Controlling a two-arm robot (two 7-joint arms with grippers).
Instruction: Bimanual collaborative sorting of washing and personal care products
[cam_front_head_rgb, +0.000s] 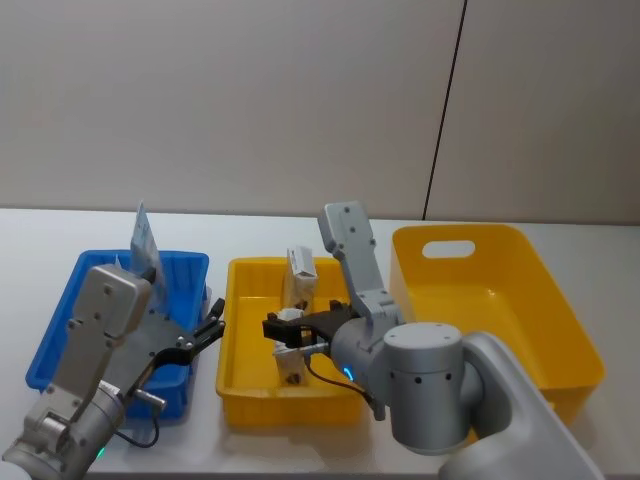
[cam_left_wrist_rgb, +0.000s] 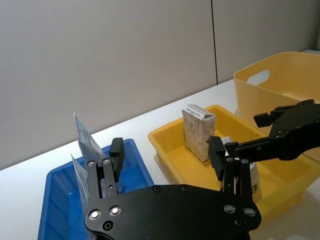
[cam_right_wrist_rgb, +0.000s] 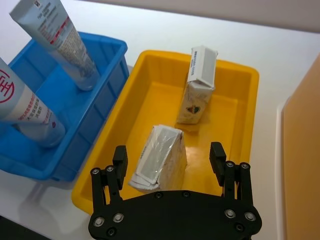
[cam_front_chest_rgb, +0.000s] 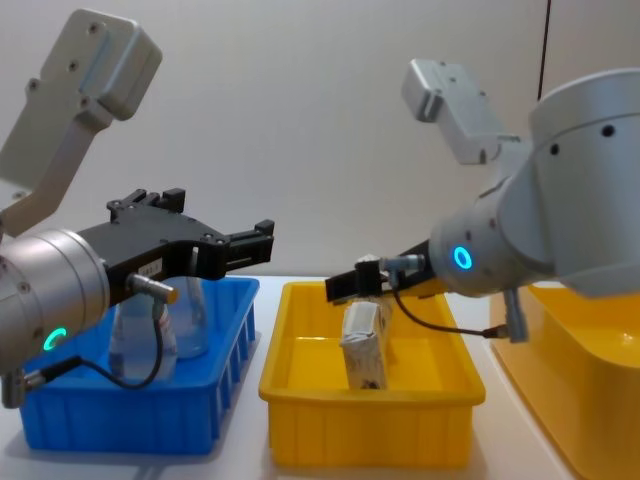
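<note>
Two white squeeze tubes (cam_right_wrist_rgb: 55, 35) (cam_right_wrist_rgb: 27, 105) with red print stand leaning in the blue bin (cam_right_wrist_rgb: 107, 47). In the small yellow bin (cam_right_wrist_rgb: 240, 75) one cream carton (cam_right_wrist_rgb: 200, 85) stands upright at the far end. A second carton (cam_right_wrist_rgb: 160, 155) stands tilted nearer the front. My right gripper (cam_right_wrist_rgb: 169, 152) hangs open just above this second carton, fingers either side of it and apart from it. My left gripper (cam_front_head_rgb: 212, 318) is open and empty, hovering over the blue bin's right rim beside the tubes (cam_left_wrist_rgb: 82, 135).
A large yellow bin (cam_front_head_rgb: 500, 300) with a handle slot stands at the right with nothing in it. The three bins sit side by side on a white table (cam_front_head_rgb: 30, 230), against a plain wall behind.
</note>
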